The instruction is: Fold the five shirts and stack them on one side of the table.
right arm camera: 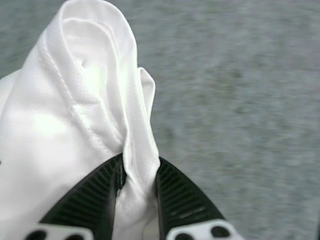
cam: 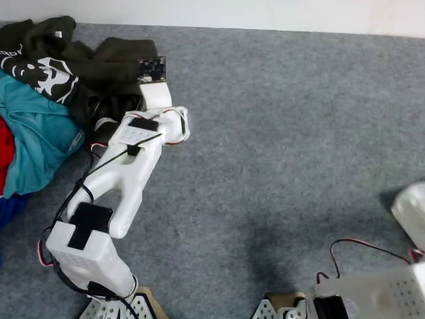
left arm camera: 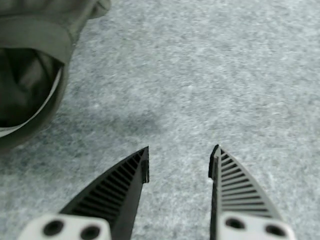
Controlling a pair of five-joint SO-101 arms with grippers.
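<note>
A grey felt-like table cover (cam: 279, 133) is seen across the whole work surface, and a pale wall strip (cam: 265, 13) is seen along its far edge. At the far left corner a heap of crumpled shirts is piled: a dark olive shirt (cam: 123, 56), a black printed shirt (cam: 36, 66), a teal shirt (cam: 33, 133), a red shirt (cam: 5, 149) and a blue shirt (cam: 10, 203). The red and blue ones are cut off by the frame edge, so little of either is shown. Whether the olive and black cloth belong to one garment cannot be told.

The left arm (cam: 126, 173) is stretched from the near edge toward this heap, and part of the olive cloth is covered by its wrist. In the left wrist view the left gripper (left arm camera: 181, 150) is held spread apart above bare cover, with nothing between its ribbed fingers (left arm camera: 125, 185); the olive shirt lies well to one side of it, apart from the fingertips.

At the near right, the right arm (cam: 372, 292) is cut off by the frame, with a red wire (cam: 358, 244) looped above it. The right gripper (right arm camera: 139, 160) is pinched onto a fold of a white shirt (right arm camera: 85, 100), which is bunched and lifted off the cover.

A white graphic is printed on the black shirt; its lettering is too small to be made out.
</note>
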